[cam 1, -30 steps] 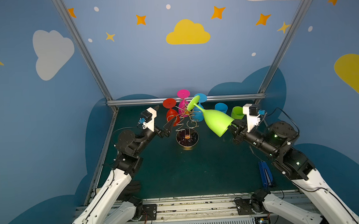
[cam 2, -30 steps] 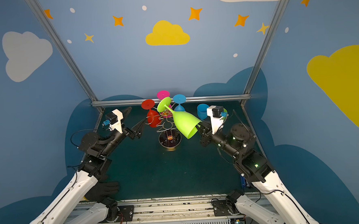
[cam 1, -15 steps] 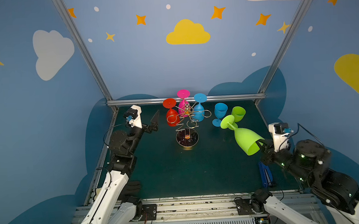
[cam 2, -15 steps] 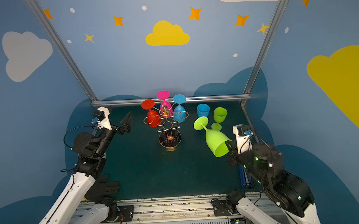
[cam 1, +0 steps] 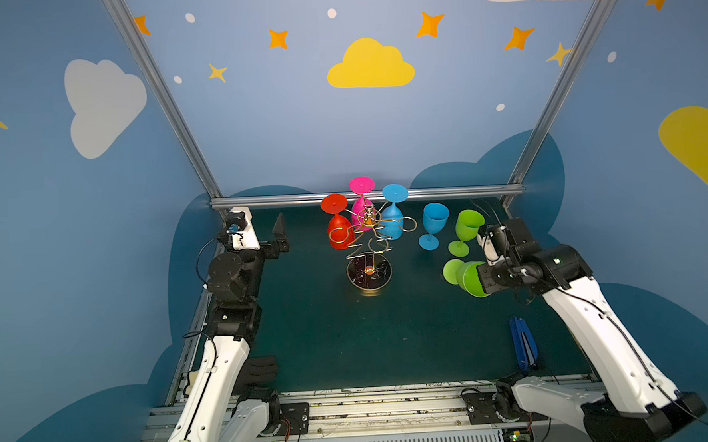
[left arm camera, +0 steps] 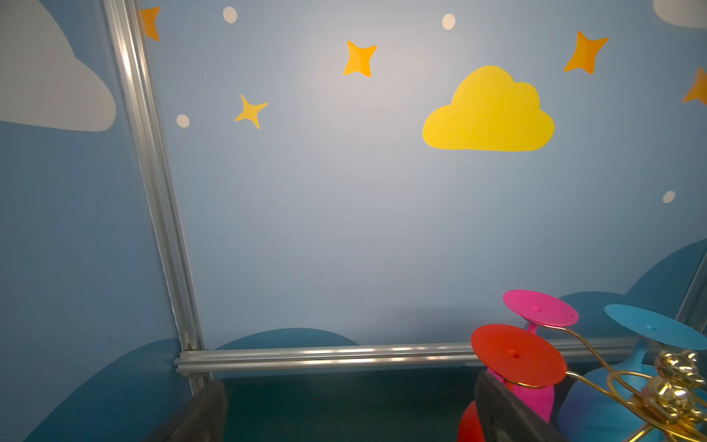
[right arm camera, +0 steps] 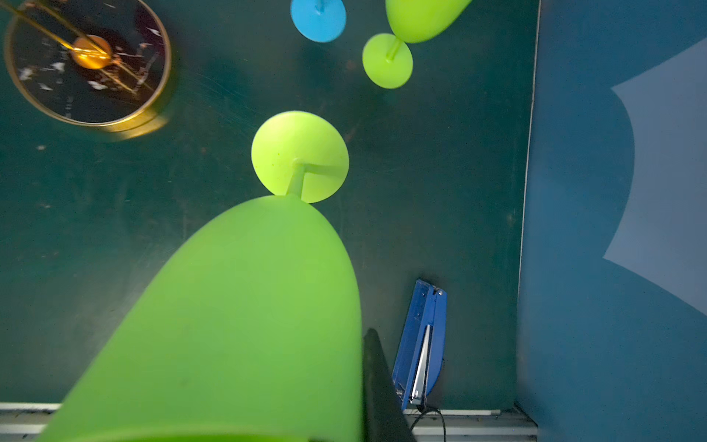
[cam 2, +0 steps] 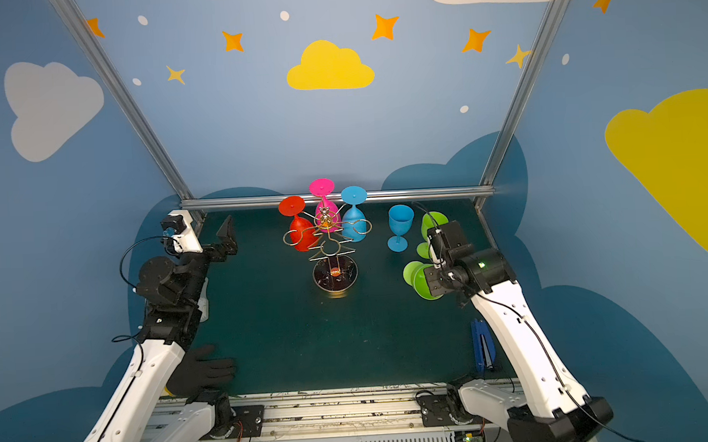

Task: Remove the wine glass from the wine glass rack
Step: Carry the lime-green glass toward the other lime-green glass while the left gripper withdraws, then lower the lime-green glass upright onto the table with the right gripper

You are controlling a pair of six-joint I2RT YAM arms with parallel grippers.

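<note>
The right gripper (cam 1: 479, 280) is clamped tight on the bowl of a green wine glass (cam 1: 467, 278). It holds the glass tilted and well clear of the wine glass rack (cam 1: 368, 246), with the foot pointing away from the fingers (right arm camera: 377, 382). Just beyond this gripper, toward the back wall, stands a second green glass (cam 1: 467, 228). A standing blue glass (cam 1: 433, 224) is farther inward (both upright on the mat). On the gripper's near side, toward the front rail, lies a blue stapler (cam 1: 523, 344). Bare green mat (cam 1: 350, 338) lies between the gripper and the rack, where a red glass (cam 1: 338, 231), a pink glass (cam 1: 359, 211) and a hanging blue glass (cam 1: 392, 224) hang upside down. The left gripper (left arm camera: 344, 417), spread wide and empty, sits by the left wall, apart from the red glass.
</note>
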